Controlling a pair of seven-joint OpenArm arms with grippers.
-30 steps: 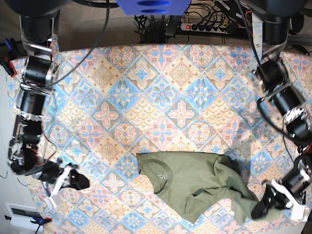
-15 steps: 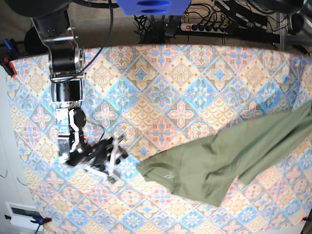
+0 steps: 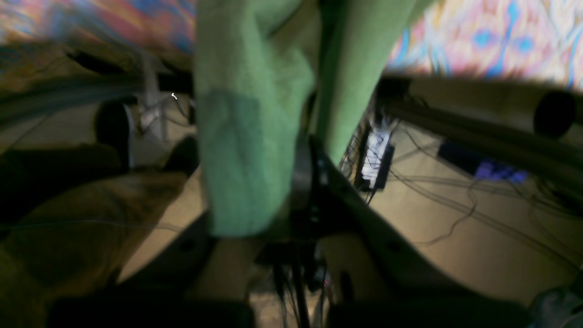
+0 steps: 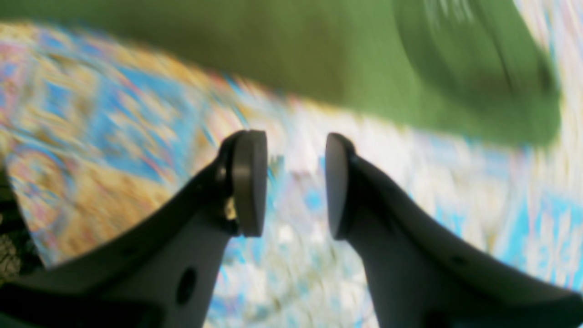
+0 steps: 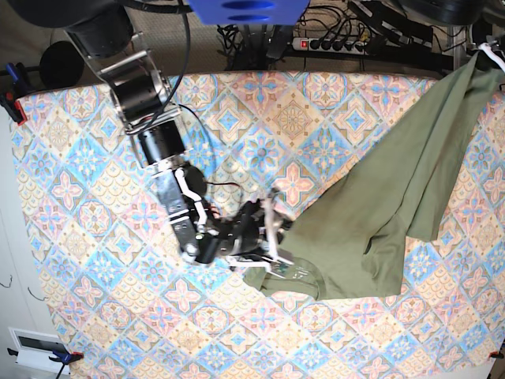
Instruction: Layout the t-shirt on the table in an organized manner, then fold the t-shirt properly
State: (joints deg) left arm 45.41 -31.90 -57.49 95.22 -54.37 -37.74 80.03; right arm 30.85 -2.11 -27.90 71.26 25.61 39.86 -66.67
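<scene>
shirt [image 5: 379, 213]: not laid out, we've got it strung from the counter [image 5: 71, 197] up past the far right corner
left tool [image 3: 303, 182]: pinching shirt
right tool [image 4: 295, 182]: spread, empty, by the collar
left to do: flattening, all folds

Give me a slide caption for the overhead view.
Left claw hoists the t-shirt off the table; right claw open at its collar.

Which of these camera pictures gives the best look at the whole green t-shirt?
The base view: it shows the t-shirt stretched from the table up to the far corner. The left wrist view shows only a blurred bunch of cloth pinched in the left claw; the right wrist view shows a blurred green edge beyond the open right claw.
</scene>
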